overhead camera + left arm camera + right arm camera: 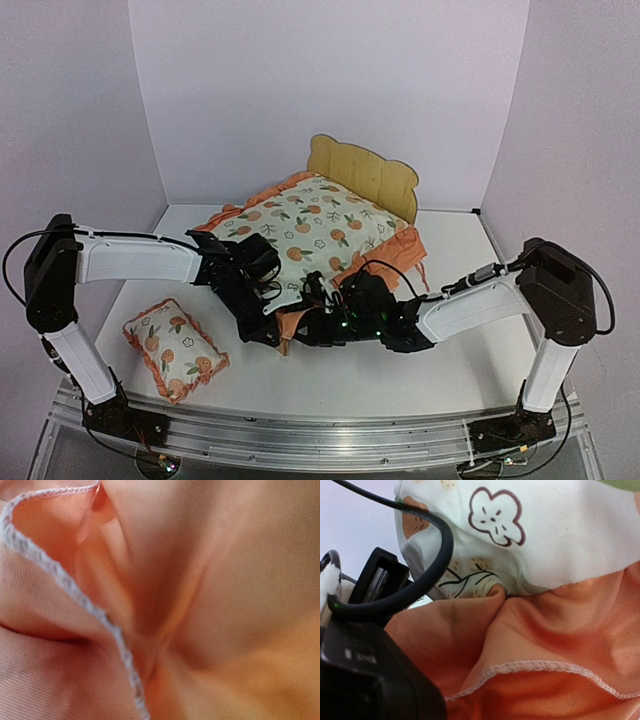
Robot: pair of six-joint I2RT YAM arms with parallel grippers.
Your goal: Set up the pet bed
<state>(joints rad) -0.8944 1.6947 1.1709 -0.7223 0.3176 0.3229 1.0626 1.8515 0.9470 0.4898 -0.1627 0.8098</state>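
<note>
Plywood shows mainly at the far end: the pet bed [365, 178] stands towards the back of the white table [350, 385], its scalloped headboard upright, and most of the rest of the frame is hidden under the fruit-print cushion [315, 225] that lies on it. The cushion's orange ruffle [290, 325] spills over the near end and the right side of the bed. A small matching pillow [175, 348] lies on the table to the near left, well apart from the bed.

Both arms reach in to the cushion's near edge. The left gripper [262, 318] is at the near-left corner with its jaws closed. Its wrist camera is filled by folds of orange ruffle and a white stitched hem [65, 585], so close that no fingers show, and I cannot tell whether cloth is pinched. The right gripper [322, 305] is just beside it at the same corner. Its wrist view shows print, ruffle, a black cable [420, 580] and dark hardware, but not its fingers, so I cannot tell how wide that claw stands
</note>
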